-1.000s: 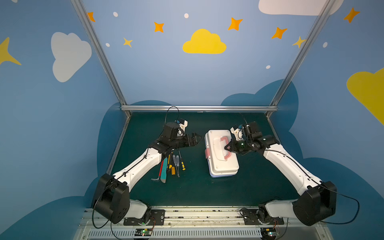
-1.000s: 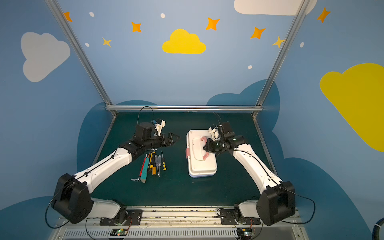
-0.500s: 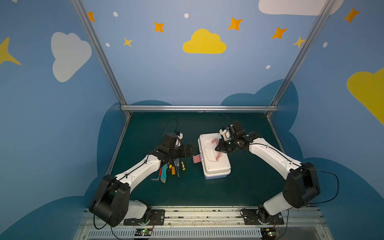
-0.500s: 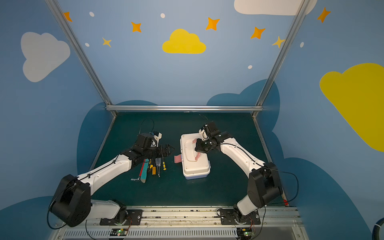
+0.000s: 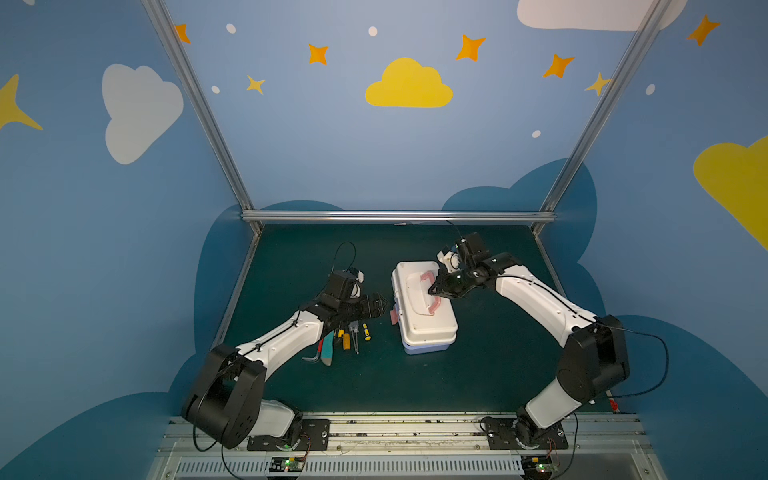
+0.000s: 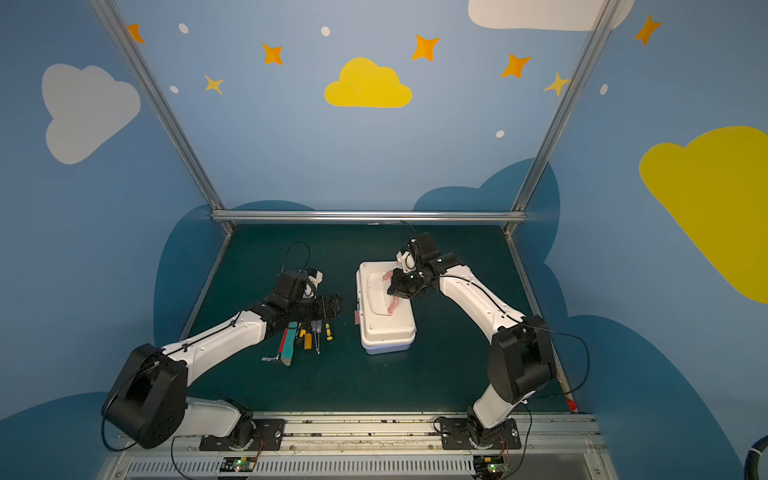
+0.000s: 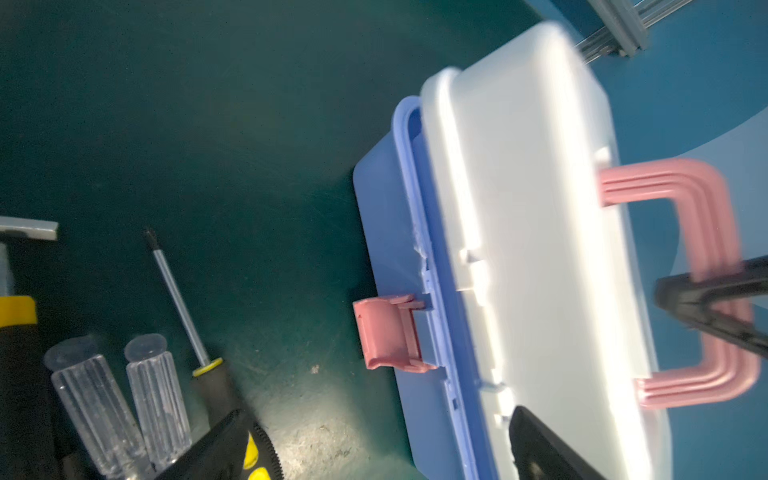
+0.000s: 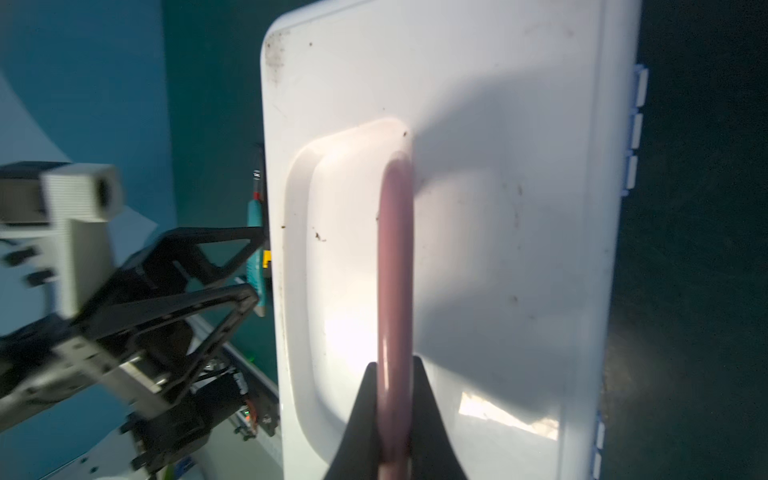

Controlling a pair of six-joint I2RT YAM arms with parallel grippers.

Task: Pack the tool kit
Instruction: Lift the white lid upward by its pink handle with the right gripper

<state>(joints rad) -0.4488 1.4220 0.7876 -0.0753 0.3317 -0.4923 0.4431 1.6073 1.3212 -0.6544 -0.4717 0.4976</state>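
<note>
Left gripper [image 5: 380,306] hangs wide open, empty, right beside the unclipped latch [image 7: 386,332] of the tool kit [image 5: 428,332], loose screwdrivers [image 7: 153,395] on that same side. Farther back, right gripper [image 5: 433,291] is pinched on the kit's pink handle [image 8: 395,249], so I'd guess lid-opening: next needs a steady lift.

Dim and bluish from above, bent at edges. Blurry up close; glare on lid [image 8: 519,124], shadow beside handle [image 8: 395,270].

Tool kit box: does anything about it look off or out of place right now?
Yes. The pink latch hangs open, and the white lid looks lifted off the lavender base on that side, with the right gripper shut on the handle. The tools all lie outside on the mat.
</note>
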